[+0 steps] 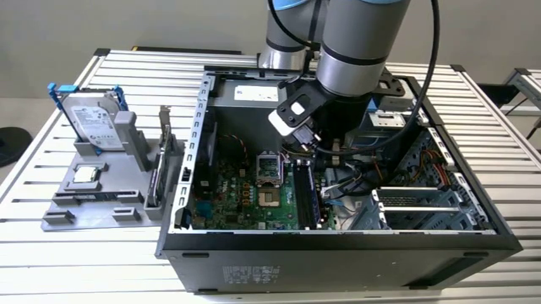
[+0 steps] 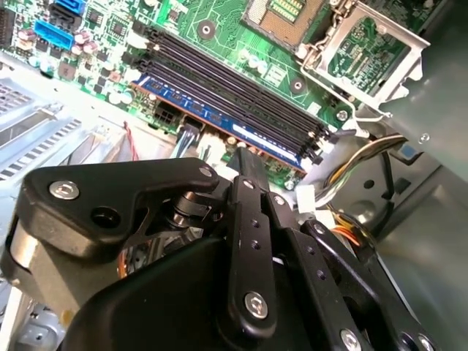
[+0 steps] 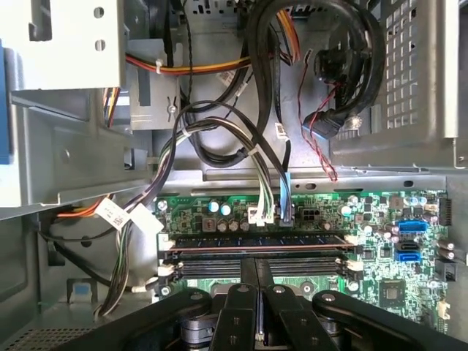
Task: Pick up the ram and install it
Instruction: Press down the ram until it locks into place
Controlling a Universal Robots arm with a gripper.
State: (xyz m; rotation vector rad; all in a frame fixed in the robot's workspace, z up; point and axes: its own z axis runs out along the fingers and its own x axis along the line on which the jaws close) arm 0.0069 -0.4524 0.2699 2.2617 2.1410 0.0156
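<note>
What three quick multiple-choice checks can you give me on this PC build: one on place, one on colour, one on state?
1. Where is the ram? A in a slot on the motherboard; B on the grey holder; C flat on the table.
2. The hard drive has rails coloured: A red; B blue; C yellow.
3. The CPU socket has its cover: A raised; B clamped down; C missing.
Answers: 1 A, it stands in the slot just beyond the tool. 2 B, blue shows at both drive edges. 3 A, the cover is hinged up off the socket.
</note>
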